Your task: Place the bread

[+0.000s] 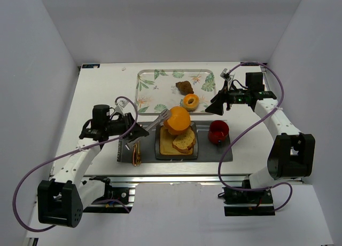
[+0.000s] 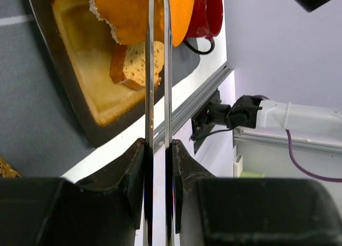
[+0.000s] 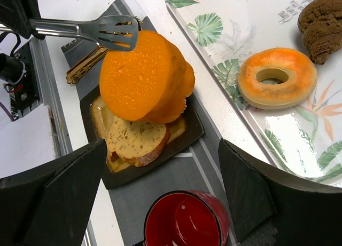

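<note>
Nearest us, the left gripper (image 2: pixel 158 150) is clamped tight on a pair of slim metal tongs (image 2: pixel 150 70), and we see its black fingers (image 2: pixel 133 171) pressing both arms together. The tongs reach right, and their slotted head touches the big orange muffin.

That muffin sits over the far part of the dark square plate (image 1: pixel 159 150); we cannot tell whether the tongs are gripping it.

Now the bread, an oval tan slice with a brown crust (image 3: pixel 136 139): it lies on the plate, on top of the plate's pale yellow middle, with its far edge tucked under the muffin.

Just right of the plate stands a glossy red mug (image 3: pixel 184 222), and both share a grey placemat (image 1: pixel 214 152). Gold cutlery (image 1: pixel 137 154) lies at the mat's left end.

Farther back sits the leaf-patterned tray (image 1: pixel 160 91), with an orange-glazed ring donut (image 3: pixel 277 77) and a brown lumpy pastry (image 3: pixel 323 22) on it.

Over by the tray's right end hangs the right gripper (image 1: pixel 218 106), fingers spread wide and holding nothing.
</note>
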You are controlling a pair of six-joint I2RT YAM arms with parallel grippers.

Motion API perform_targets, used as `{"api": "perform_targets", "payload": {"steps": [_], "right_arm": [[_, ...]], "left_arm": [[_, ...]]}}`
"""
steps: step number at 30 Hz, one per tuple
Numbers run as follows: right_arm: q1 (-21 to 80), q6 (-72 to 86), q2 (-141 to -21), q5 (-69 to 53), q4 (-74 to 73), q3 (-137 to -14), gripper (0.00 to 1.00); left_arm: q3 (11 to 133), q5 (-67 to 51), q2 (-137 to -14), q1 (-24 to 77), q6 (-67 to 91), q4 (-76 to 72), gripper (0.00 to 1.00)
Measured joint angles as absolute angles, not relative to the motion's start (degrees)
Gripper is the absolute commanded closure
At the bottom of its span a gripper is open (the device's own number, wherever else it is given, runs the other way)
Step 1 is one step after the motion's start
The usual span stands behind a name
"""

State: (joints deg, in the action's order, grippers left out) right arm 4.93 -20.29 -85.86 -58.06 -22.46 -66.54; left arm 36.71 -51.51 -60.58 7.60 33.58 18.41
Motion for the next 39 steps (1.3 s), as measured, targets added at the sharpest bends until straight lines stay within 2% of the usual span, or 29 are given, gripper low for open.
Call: {"api": "perform_targets", "payload": {"steps": [1, 2, 6, 31, 35, 39], "right_arm": [[4.9, -20.3, -85.9, -58.1, -22.6, -66.5, 0.11], [4.9, -20.3, -85.9, -58.1, -22.6, -66.5, 0.11], [4.9, -20.3, -85.9, -58.1, -22.6, -66.5, 0.11], [4.9, -20.4, -85.9, -58.3, -22.6, -66.5, 0.11], [4.9, -20.4, -85.9, -58.5, -22.6, -66.5, 0.11], [4.9, -20.4, -85.9, -58.6, -22.6, -66.5, 0.11]], "left_arm": [[36.7, -51.5, -60.3, 7.6, 33.0, 19.1, 0.84], [36.7, -51.4, -60.2, 7.6, 32.5, 19.9, 0.65], [36.7, -50.2, -60.2, 7.6, 31.1, 22.2, 0.50], [47.9, -33.6, -56.4, 4.5, 27.0, 35.3, 0.49], [48.8, -34.5, -59.7, 4.5, 28.2, 31.9, 0.49], [53.7, -37.0, -69.6, 4.5, 31.5, 24.5, 0.49]]}}
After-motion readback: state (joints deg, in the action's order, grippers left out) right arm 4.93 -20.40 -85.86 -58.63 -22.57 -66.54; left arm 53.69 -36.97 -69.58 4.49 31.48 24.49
